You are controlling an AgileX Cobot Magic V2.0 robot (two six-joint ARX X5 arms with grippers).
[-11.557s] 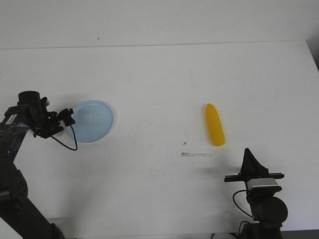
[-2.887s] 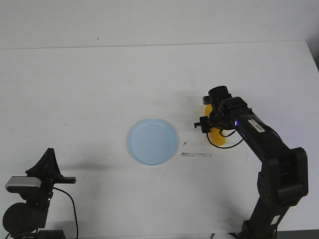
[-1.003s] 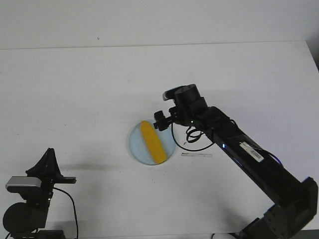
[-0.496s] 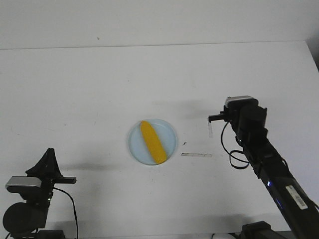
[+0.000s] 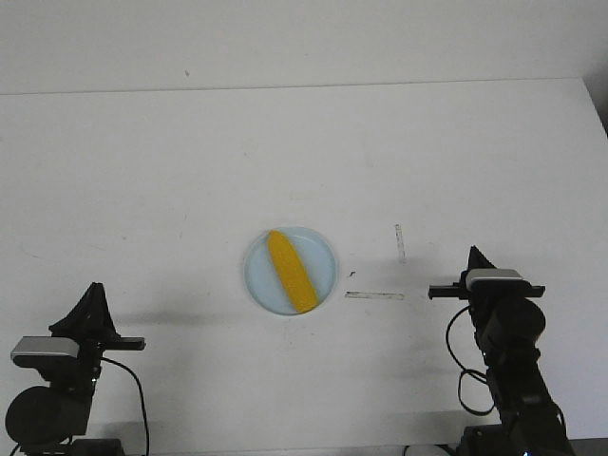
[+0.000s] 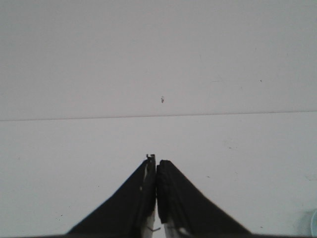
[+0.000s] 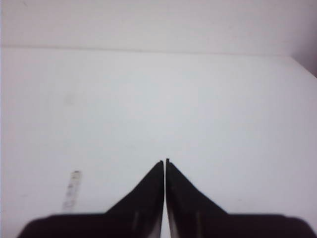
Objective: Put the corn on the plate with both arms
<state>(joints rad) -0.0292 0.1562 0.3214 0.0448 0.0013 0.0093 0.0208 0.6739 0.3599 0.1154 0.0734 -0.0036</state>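
Corn [image 5: 291,271], bright yellow and tapered, is lying diagonally across the shallow pale-blue plate [image 5: 323,249] mid-table; right claw [image 7: 165,163] is now back near the table's front edge, tips pinched together, gripping nothing; left claw [image 6: 156,161] is sitting parked, likewise closed and empty; placement is looking finished; two thin clear strips [image 5: 374,295] are lying beside the plate.
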